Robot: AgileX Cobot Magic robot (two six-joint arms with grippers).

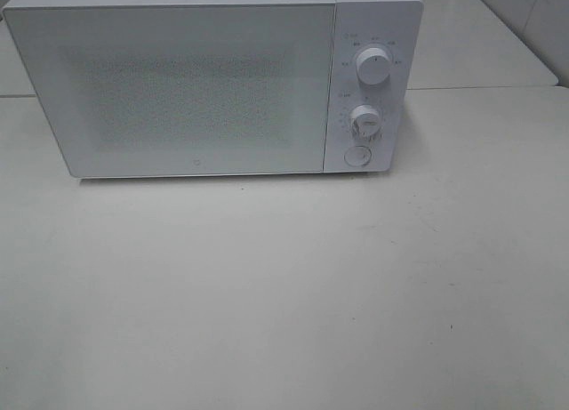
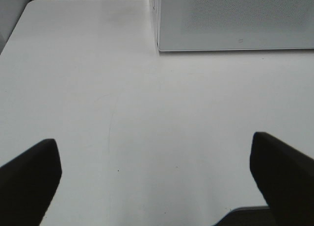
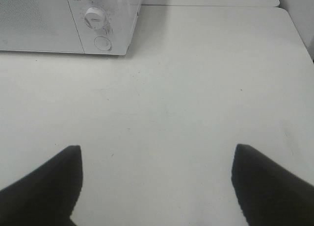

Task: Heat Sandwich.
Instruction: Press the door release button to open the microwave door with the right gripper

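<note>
The pale worktop [image 1: 284,294] fills the lower two thirds of the high view and carries nothing but the microwave [image 1: 196,85], which stands across the upper left and centre of the frame. It faces the arms squarely, presumably so that its door and controls can be reached from the front. The door [image 1: 178,90] is shut flush, and its speckled window is too frosted to see through. To the right of the door runs the control strip, with an upper knob [image 1: 374,66], a lower knob [image 1: 366,121] beneath it and a small round button [image 1: 357,156] at the foot, probably the door release.

The sandwich shows in no view. It is not on the worktop, and whether it sits behind the closed door cannot be told.

Neither arm appears in the high view. Each wrist camera looks over bare worktop toward the microwave. The left fingers [image 2: 29,177] face the door's corner, and the right fingers [image 3: 44,187] face the knob side. Both pairs are spread wide apart, with only empty surface between them, holding and touching nothing. They look parked back from the oven in a resting pose, clear of where the door would swing.
</note>
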